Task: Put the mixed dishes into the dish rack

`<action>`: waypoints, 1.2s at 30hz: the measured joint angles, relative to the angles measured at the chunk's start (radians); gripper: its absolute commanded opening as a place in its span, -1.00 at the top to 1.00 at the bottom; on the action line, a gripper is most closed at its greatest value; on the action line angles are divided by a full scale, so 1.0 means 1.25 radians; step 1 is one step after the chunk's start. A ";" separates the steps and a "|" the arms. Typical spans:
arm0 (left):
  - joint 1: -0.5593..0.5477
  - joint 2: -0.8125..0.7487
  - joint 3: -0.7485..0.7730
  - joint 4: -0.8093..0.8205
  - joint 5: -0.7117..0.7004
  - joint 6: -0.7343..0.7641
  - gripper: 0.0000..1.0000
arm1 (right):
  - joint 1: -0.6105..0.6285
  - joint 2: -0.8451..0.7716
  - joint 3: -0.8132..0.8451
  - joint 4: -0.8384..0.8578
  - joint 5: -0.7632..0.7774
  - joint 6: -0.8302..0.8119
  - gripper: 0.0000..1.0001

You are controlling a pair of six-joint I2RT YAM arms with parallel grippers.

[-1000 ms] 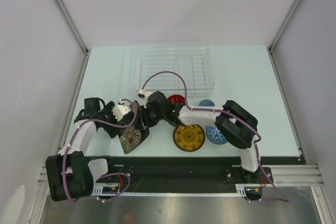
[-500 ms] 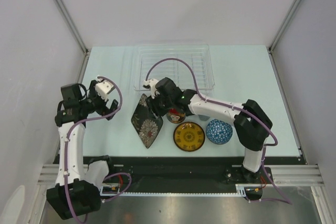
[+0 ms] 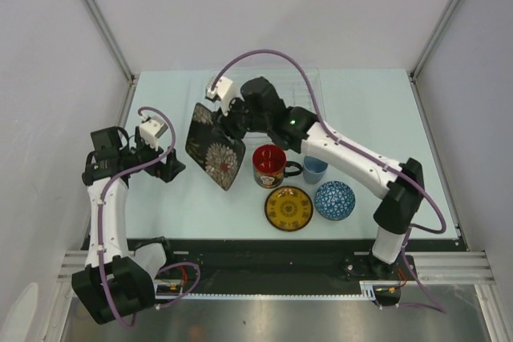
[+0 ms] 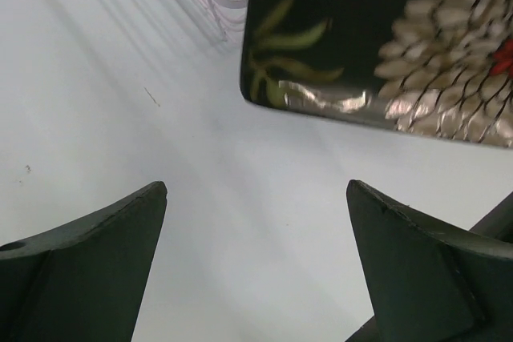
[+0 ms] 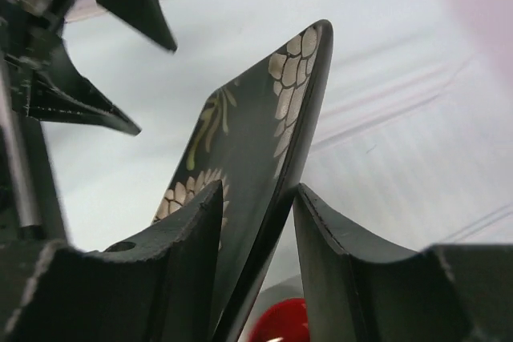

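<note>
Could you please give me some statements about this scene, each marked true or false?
1. The right gripper grips the black floral plate by its edge. True.
2. The left gripper holds the red mug. False: it is open and empty; the mug stands on the table.
3. The yellow saucer lies in the dish rack. False: it lies on the table beside the blue-white bowl.
4. The light-blue cup stands by the mug's handle. True.

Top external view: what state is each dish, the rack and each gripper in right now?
black square plate, tilted in the air, gripped at its edge
right gripper, jaws shut on the plate
left gripper, jaws open, empty
red mug, upright on table
light-blue cup, upright on table
yellow saucer, flat on table
blue-white bowl, on table
dish rack, no dish inside
</note>
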 measured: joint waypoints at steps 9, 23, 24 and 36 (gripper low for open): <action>0.000 0.016 -0.012 0.024 0.016 -0.041 -0.99 | -0.101 -0.157 -0.056 0.134 0.011 -0.387 1.00; 0.001 0.084 -0.042 0.074 0.018 -0.065 -0.99 | -0.326 -0.023 -0.209 0.394 0.065 -0.808 1.00; 0.001 0.094 -0.042 0.075 0.017 -0.065 -0.99 | -0.337 -0.022 -0.217 0.394 0.040 -0.813 1.00; 0.001 0.175 -0.041 0.102 0.027 -0.092 -0.99 | -0.393 -0.055 -0.153 0.481 -0.180 -0.831 1.00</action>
